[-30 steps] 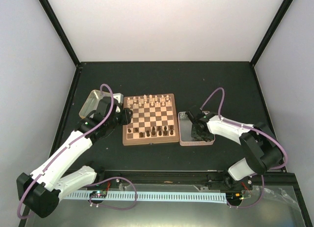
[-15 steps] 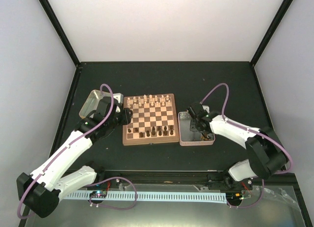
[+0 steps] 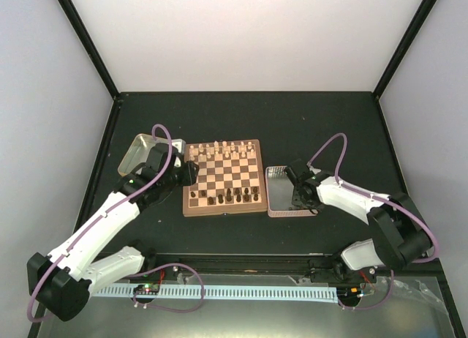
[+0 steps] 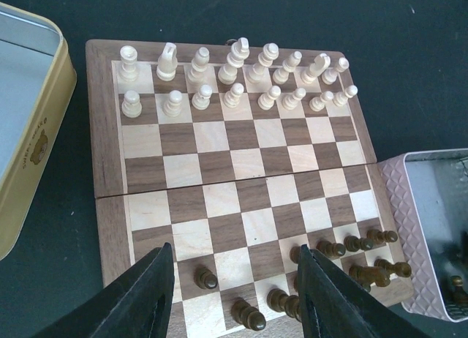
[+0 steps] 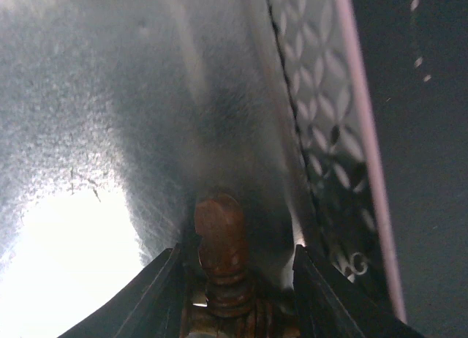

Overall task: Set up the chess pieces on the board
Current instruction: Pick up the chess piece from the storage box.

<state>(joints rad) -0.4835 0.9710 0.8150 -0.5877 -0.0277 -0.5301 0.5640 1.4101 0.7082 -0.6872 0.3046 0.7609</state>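
Black table under the board, gold tin, pink tin.

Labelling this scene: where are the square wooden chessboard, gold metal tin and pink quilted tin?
Square wooden chessboard (image 4: 106, 133): left wrist view, left rim.
Gold metal tin (image 4: 36, 155): left wrist view, side wall.
Pink quilted tin (image 4: 402, 213): left wrist view, side wall.

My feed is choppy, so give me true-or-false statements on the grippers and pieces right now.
1. The pale pieces fill two rows at the far side of the board. True.
2. The left gripper holds a dark piece. False: it is open and empty, above the board's near edge.
3. The right gripper is over the board. False: it is down inside the pink tin, right of the board.
4. A dark brown piece sits between the right gripper's fingers. True.
5. The gold tin lies left of the board. True.
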